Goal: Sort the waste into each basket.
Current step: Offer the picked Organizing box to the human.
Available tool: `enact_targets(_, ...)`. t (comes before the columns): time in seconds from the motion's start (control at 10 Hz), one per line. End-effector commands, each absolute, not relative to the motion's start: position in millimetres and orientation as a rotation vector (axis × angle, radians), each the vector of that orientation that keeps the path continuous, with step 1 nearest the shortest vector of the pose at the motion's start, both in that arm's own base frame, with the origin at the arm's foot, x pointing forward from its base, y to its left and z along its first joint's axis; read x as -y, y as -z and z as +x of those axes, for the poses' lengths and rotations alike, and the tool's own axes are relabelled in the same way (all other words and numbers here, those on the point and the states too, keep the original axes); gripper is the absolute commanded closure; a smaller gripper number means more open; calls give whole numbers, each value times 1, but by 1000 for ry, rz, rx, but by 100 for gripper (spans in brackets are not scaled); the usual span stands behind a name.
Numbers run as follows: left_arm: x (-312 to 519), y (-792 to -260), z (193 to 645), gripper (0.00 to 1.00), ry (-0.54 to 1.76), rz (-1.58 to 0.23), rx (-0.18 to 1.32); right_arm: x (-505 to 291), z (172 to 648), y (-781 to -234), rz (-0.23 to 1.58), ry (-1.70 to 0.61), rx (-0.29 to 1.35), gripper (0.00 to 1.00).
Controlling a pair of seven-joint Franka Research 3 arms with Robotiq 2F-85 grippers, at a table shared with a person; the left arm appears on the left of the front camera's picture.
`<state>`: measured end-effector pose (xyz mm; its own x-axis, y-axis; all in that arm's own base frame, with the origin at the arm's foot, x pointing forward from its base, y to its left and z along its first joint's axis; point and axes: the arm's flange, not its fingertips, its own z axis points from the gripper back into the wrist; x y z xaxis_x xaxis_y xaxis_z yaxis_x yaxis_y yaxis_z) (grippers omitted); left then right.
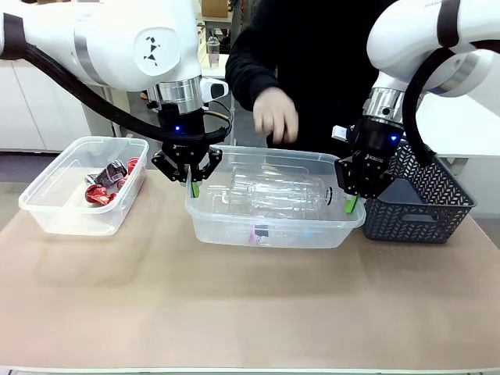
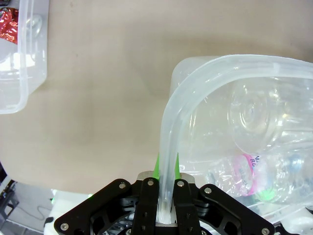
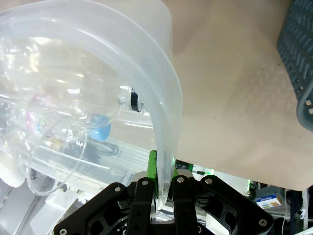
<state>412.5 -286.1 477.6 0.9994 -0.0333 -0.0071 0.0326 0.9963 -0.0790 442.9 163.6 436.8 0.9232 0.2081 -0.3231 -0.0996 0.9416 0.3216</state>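
Right gripper [image 3: 164, 183] clamps clear tub's rim [image 3: 161, 103], bottles [image 3: 58, 98] inside

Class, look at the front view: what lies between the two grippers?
Between the left gripper and right gripper sits the clear tub they both clamp by its rim, holding clear plastic bottles.

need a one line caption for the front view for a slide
Both grippers, left and right, clamp opposite rims of the bottle tub, cans tub beside it.
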Motion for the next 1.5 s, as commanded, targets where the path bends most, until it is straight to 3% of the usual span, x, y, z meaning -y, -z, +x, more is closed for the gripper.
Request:
enact_targets(0.0,286,-478,413,96,34,-78,-5,-166,439,-441,315,-168,-354,94)
enact_targets(0.9,286,-478,413,96,33,-79,-8,-164,443,-437,306,-160,-362,94)
enact_targets(1.4,268,-506,526,96,-2,-92,30,-192,553,-476,252,-194,-423,94)
